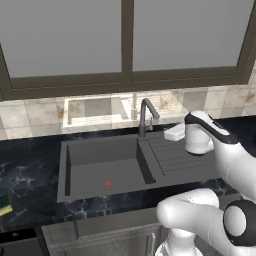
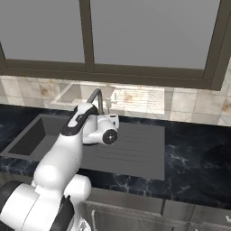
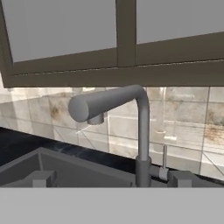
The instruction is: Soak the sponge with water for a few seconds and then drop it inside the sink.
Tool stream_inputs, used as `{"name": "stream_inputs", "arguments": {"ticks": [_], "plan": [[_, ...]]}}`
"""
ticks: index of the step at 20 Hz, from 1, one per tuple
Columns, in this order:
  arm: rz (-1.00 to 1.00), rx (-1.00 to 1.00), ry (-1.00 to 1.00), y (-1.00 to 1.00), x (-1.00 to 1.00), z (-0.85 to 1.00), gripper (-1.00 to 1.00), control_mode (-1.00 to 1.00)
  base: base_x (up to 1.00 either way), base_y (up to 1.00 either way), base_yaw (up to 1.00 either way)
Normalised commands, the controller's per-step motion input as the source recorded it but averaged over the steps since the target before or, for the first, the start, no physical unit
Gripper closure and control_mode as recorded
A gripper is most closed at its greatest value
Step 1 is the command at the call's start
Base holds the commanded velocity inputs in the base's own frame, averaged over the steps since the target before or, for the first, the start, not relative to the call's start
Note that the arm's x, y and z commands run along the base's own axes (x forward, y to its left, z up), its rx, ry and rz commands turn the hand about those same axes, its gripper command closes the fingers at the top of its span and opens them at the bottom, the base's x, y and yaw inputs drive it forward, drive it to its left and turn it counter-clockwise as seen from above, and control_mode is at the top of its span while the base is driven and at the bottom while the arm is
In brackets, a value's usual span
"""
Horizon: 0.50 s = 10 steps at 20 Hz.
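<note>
Hovering over the ribbed drainboard (image 1: 175, 157) right now, the pincer (image 3: 111, 183) sits low with the hand camera looking straight at the faucet (image 3: 131, 127). Only the two little grey fingertips (image 3: 41, 178) poke up at the bottom of the hand view, set apart with the faucet base between them, so the pincer looks open and nothing's in it.

The faucet stands just ahead of the pincer, spout curving over toward the basin side. No stream visible from the spout in any of these shots.

The sink (image 1: 100, 170) is the dark grey basin off to the left of the pincer, with a small red drain mark (image 1: 107, 184) on its floor.

The sponge (image 1: 4, 204) is well apart from the pincer, way over on the far left of the black marbled worktop (image 1: 30, 170), past the sink, right at the edge of the left base view. Yellow with a green top, lying flat.

Behind the faucet there's tiled wall (image 2: 189, 101) and a big window (image 2: 149, 34).
</note>
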Motion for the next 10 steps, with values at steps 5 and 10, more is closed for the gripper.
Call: {"name": "stream_inputs", "arguments": {"ticks": [5,10], "plan": [[0.0,0.0,0.0,0.0,0.16,-0.12,-1.0,-1.0,0.0,0.0,0.0],[0.0,0.0,0.0,0.0,0.18,-0.06,-1.0,-1.0,0.0,0.0,0.0]]}}
